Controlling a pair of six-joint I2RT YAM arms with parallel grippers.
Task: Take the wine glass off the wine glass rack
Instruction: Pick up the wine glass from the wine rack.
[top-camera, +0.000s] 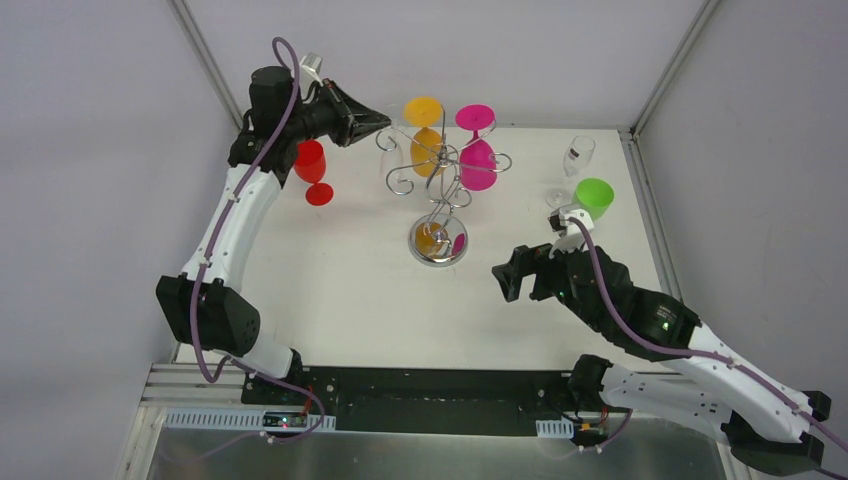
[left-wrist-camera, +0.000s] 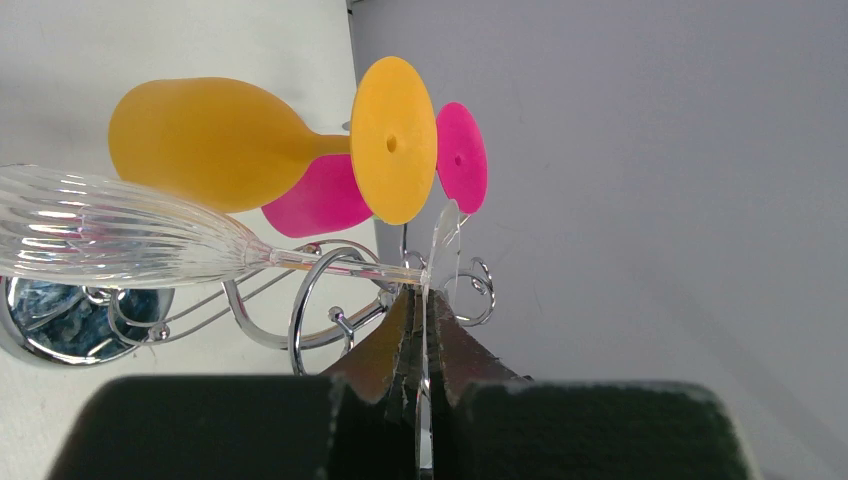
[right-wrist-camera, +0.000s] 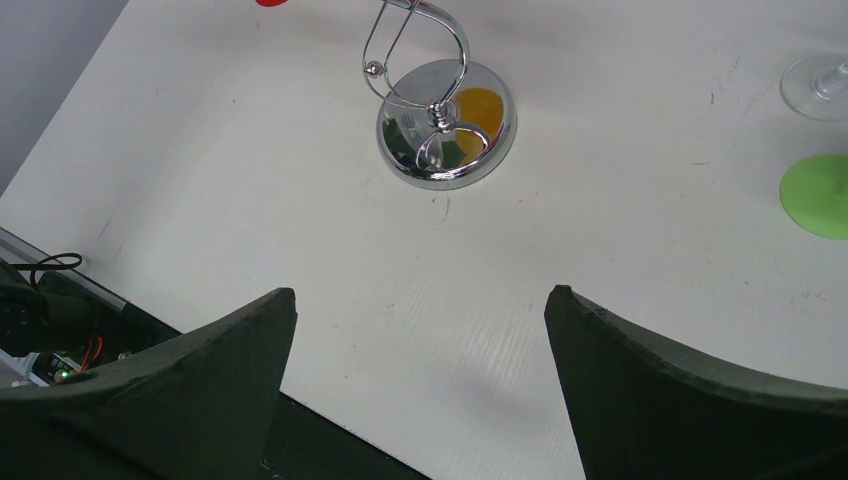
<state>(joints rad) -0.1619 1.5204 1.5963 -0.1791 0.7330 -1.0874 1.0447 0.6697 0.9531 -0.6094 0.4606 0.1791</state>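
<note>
wine glass (left-wrist-camera: 130, 235): clear, ribbed, stem seemingly still sitting in a curl of the wine glass rack (top-camera: 440, 170)
axis: sideways across the left wrist view, bowl left, foot right
left gripper (left-wrist-camera: 421, 296): jaws pinched on its foot
right gripper (right-wrist-camera: 420, 330): jaws wide apart, holding nothing

We find the orange glass (left-wrist-camera: 200, 140) and pink glass (left-wrist-camera: 320, 200) crowding the wine glass rack (top-camera: 438, 243); the table (right-wrist-camera: 600, 200) near its base lies open.
</note>
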